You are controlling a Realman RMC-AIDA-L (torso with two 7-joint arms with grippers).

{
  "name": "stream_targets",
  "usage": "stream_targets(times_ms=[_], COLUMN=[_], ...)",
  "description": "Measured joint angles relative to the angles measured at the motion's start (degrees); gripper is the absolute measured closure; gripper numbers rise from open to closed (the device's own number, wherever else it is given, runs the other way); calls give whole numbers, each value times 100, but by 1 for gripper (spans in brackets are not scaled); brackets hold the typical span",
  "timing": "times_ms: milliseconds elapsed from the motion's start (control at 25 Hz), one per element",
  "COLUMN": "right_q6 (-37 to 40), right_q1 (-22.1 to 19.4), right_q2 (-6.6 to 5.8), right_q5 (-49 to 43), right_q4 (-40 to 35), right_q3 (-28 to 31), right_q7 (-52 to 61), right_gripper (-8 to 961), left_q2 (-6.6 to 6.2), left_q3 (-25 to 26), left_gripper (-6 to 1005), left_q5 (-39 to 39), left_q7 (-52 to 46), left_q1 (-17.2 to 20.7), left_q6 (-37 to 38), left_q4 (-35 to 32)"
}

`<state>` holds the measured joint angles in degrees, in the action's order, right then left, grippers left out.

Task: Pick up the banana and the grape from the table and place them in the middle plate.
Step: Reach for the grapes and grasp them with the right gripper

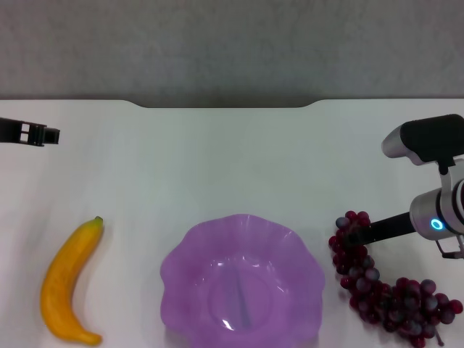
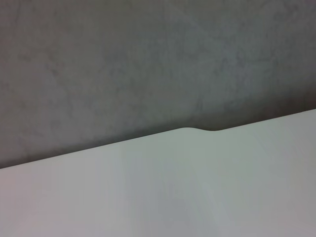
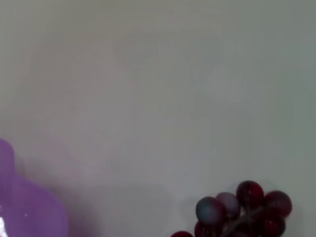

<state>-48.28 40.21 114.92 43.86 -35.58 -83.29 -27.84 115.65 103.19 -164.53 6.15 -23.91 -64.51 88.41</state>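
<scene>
The banana (image 1: 67, 284) lies on the white table (image 1: 232, 159) at the front left, its dark green tip pointing away from me. The middle plate (image 1: 241, 279), translucent purple with a wavy rim, stands empty at the front centre; its rim (image 3: 29, 212) also shows in the right wrist view. The grape (image 1: 384, 286) lies to the plate's right, a long dark red bunch; the right wrist view shows its upper end (image 3: 242, 210). My right gripper (image 1: 359, 233) reaches in from the right and rests over that upper end. My left gripper (image 1: 45, 135) hangs at the far left, well behind the banana.
The table's far edge has a shallow notch (image 1: 225, 106), which the left wrist view also shows as the notch (image 2: 197, 130), with grey floor beyond. Bare white tabletop stretches between the plate and the far edge.
</scene>
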Motion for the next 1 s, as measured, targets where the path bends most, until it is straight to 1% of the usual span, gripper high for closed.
stream_targets(times_ms=[280,680,1000], right_q6=[48,99,154], right_q1=[123,132,137], right_q2=[-5,-23,-23], right_q5=[-39,-84,-295], right_q4=[135,147,172], right_q3=[-22,-10,25], right_q7=[-1,-23,18], right_gripper=[459,460,458], left_q2=[0,0,0], left_q3=[0,-1,0], left_gripper=[331,332,334], left_q5=[0,0,0], left_q7=[0,0,0], left_q1=[-16,-17,-18], left_q6=[0,0,0], left_q4=[0,-20,-34])
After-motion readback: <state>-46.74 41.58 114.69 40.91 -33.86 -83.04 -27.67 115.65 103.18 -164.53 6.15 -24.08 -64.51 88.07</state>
